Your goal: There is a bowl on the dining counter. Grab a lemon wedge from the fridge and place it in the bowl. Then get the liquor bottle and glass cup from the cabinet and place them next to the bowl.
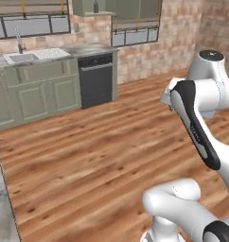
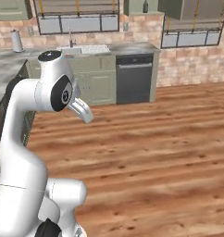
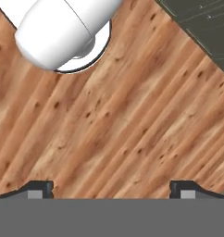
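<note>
My gripper [image 3: 111, 190] points down at the bare wooden floor [image 3: 132, 120]. Its two dark fingertips [image 3: 40, 187] stand far apart at the bottom of the hand view, open, with nothing between them. The white arm [image 1: 197, 113] is folded above its base, over open floor. The bowl, lemon wedge, fridge and glass cup are out of view.
A run of green base cabinets [image 1: 40, 92] with a sink [image 1: 22, 56] and a black dishwasher [image 1: 95, 78] lines the far brick wall. A small dark bottle [image 2: 145, 6] stands on a high shelf. A grey counter [image 2: 7, 65] runs along the left. Wide wooden floor [image 2: 146, 152] lies between.
</note>
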Controlling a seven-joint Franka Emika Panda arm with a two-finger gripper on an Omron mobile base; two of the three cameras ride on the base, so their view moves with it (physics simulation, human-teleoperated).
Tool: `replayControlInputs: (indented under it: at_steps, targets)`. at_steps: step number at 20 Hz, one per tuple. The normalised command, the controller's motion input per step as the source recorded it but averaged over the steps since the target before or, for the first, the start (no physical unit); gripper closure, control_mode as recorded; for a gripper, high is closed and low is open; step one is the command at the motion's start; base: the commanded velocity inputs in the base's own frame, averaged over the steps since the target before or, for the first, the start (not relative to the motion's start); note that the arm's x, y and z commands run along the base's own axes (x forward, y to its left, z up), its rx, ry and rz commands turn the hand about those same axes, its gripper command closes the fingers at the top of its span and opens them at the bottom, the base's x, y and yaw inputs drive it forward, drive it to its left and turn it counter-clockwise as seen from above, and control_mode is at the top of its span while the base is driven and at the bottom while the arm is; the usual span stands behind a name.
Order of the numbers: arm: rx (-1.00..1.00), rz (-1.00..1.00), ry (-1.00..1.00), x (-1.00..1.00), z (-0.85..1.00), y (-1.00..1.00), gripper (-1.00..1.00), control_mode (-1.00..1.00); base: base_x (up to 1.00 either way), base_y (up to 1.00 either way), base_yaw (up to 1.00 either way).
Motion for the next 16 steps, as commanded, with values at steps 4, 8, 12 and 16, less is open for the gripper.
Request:
replayControlInputs:
  at_steps: [4, 8, 12, 16]
  targets:
    - [0.0, 0.0, 0.0, 0.0, 0.0, 0.0, -1.0, 1.0, 1.0, -0.4, 0.38]
    - [0.0, 0.0, 0.0, 0.0, 0.0, 0.0, -1.0, 1.0, 1.0, -0.42, 0.39]
    - [0.0, 0.0, 0.0, 0.0, 0.0, 0.0, -1.0, 1.0, 0.97, -0.44, 0.41]
    - [0.0, 0.0, 0.0, 0.0, 0.0, 0.0, -1.0, 1.0, 0.98, -0.49, 0.39]
